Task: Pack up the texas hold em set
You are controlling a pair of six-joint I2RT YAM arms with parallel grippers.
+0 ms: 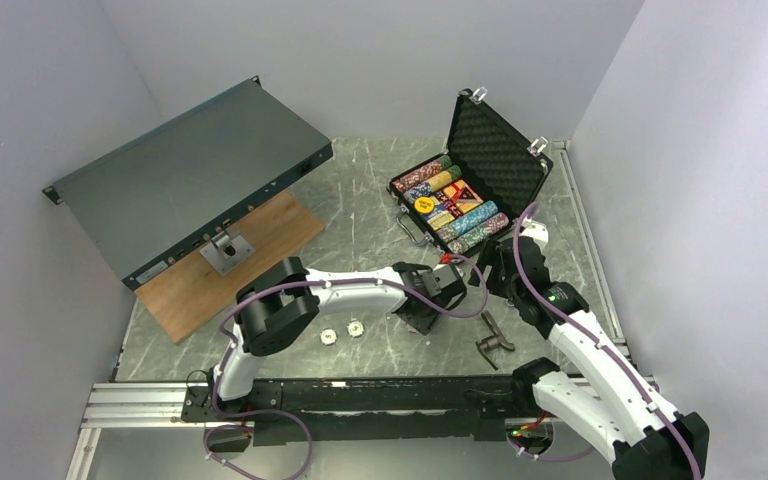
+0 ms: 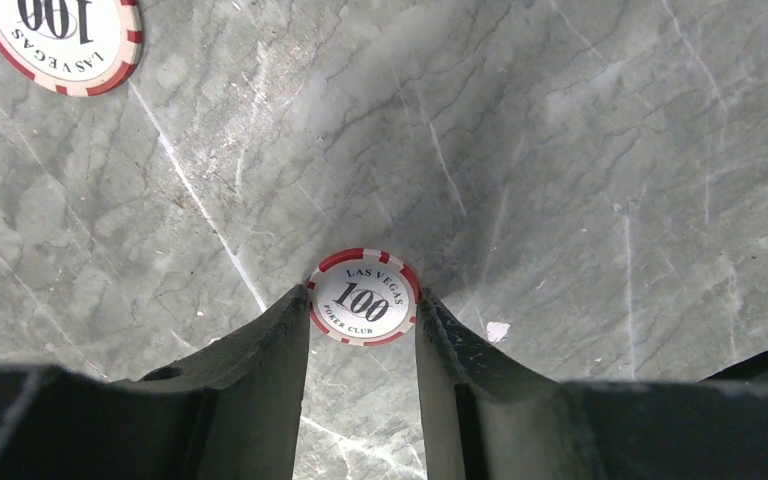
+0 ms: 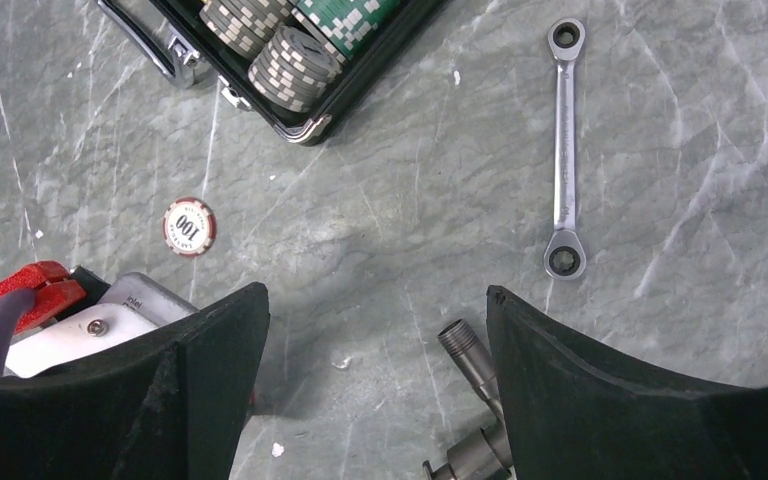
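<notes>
Left gripper (image 2: pixel 363 302): jaws drawn in narrow. The pads sit against the rim of a red-and-white 100 chip (image 2: pixel 364 297), one on each side. I read that as a pinch across its width, the only hold a flat disc offers from above. The chip lies face up on the marble table (image 2: pixel 580 150) and is not lifted. How firm the hold is, I cannot tell.

A second 100 chip (image 2: pixel 60 40) lies loose at the far left corner of my left wrist view, well apart from the one I hold.

Right gripper (image 3: pixel 375 305): jaws wide, nothing between them. It hangs over bare marble near the front corner of the briefcase (image 1: pixel 500 145). My guess is it is parked there, out of the left arm's way.

The briefcase stands open at the back right of the table, with its foam lid propped up. The chip rows (image 1: pixel 450 205) lie side by side in their slots, so the way in from above is free. My left gripper works just in front of it.

Two white-grey chips (image 1: pixel 328 336) sit on the table under my left forearm, not yet packed.

Not mine to pack: a ratchet wrench (image 3: pixel 565 150) flat on the marble, and a threaded metal fitting (image 3: pixel 470 385) by my right fingers.

Judgement: gathering loose chips, early going. The next move needs a clean lift without the chip tipping out.
</notes>
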